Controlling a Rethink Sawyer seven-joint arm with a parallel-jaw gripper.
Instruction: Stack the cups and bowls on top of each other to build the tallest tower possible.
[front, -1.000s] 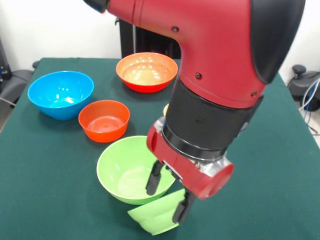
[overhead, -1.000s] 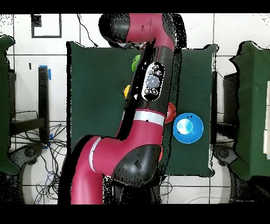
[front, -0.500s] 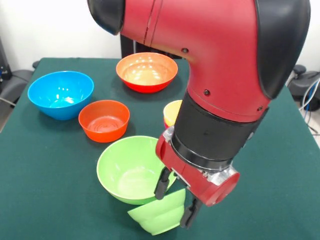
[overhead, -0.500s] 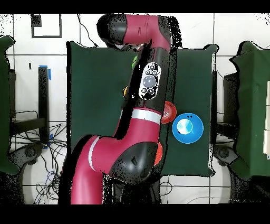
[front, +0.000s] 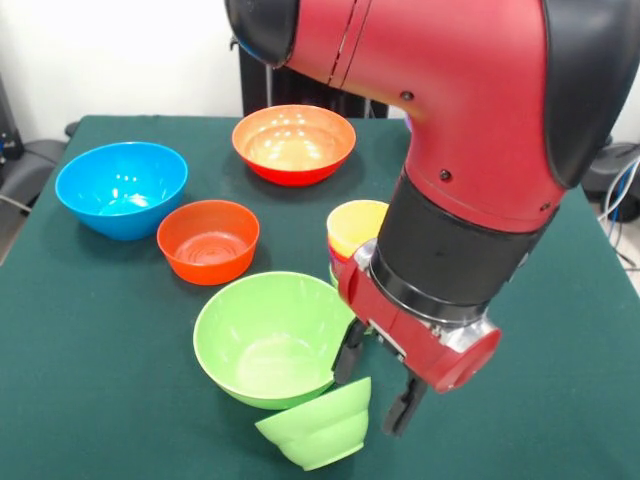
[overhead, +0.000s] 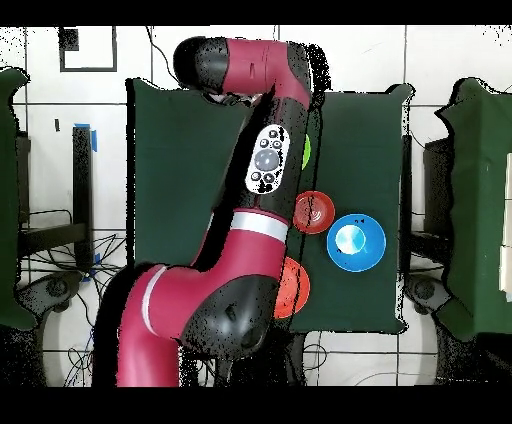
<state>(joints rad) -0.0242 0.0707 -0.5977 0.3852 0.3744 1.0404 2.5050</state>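
Hanging low over the near part of the green table (front: 90, 400), the gripper (front: 377, 388) has its 2 dark fingers (front: 349, 355) spread apart with nothing between them. One finger shows just beside the rim of the large light-green bowl (front: 265, 335), the other stands lower, close to the small light-green bowl (front: 320, 430). That small ribbed bowl lies tipped on its side at the table's near edge, against the foot of the large green bowl, its mouth seemingly turned toward the far side, though the angle makes this hard to confirm.

Behind the arm (front: 450, 150), a yellow cup (front: 352, 226) peeks out, with a thin sliver of another colour under it; the rest of that stack is hidden by the wrist. To the left sit 3 more bowls, all upright and apart from each other: the small orange-red bowl (front: 208, 240) nearest the green one, the blue bowl (front: 121, 187) farther left, and the large orange bowl (front: 293, 143) toward the far side.

From overhead, the arm covers most of the table's middle; the blue bowl (overhead: 356, 241) and the small orange-red bowl (overhead: 315, 212) show to its right.
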